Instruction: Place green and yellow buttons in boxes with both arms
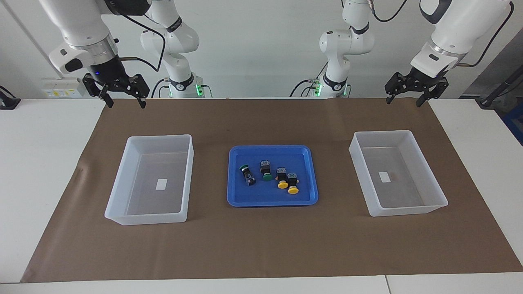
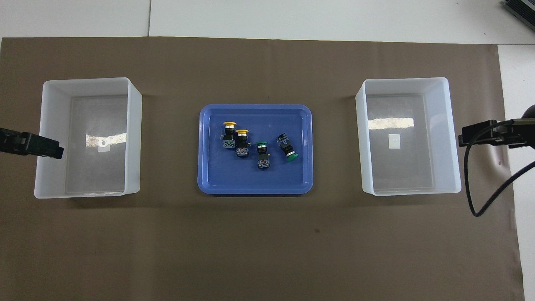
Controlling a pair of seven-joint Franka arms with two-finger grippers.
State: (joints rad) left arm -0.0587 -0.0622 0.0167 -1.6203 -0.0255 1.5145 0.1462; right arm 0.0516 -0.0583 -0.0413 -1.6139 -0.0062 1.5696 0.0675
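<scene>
Both claws hang spread wide and hold nothing: the right claw (image 1: 121, 94) is raised over the brown mat, toward the right arm's end of the bench, and the left claw (image 1: 413, 90) is raised over that same mat toward the left arm's end. Each arm waits.

Largest on the bench (image 1: 39, 163) is the brown mat (image 1: 261, 241), which covers most of its top. On the mat stand two translucent white boxes. One box (image 1: 122, 179) sits toward the right arm's end, the other box (image 1: 363, 159) toward the left arm's end, and each has only a small white label on its floor. Between them, at the mat's middle, lies a shallow blue tray (image 1: 245, 198).

All four buttons lie on their sides in the tray, none in a box. The two yellow buttons, one yellow button (image 1: 281, 178) and a second yellow button (image 1: 292, 183), lie touching side by side toward the left arm's end of the tray. One green button (image 1: 266, 170) lies just beside them at the tray's middle, and another green button (image 1: 247, 175) lies apart from it, toward the right arm's end.
</scene>
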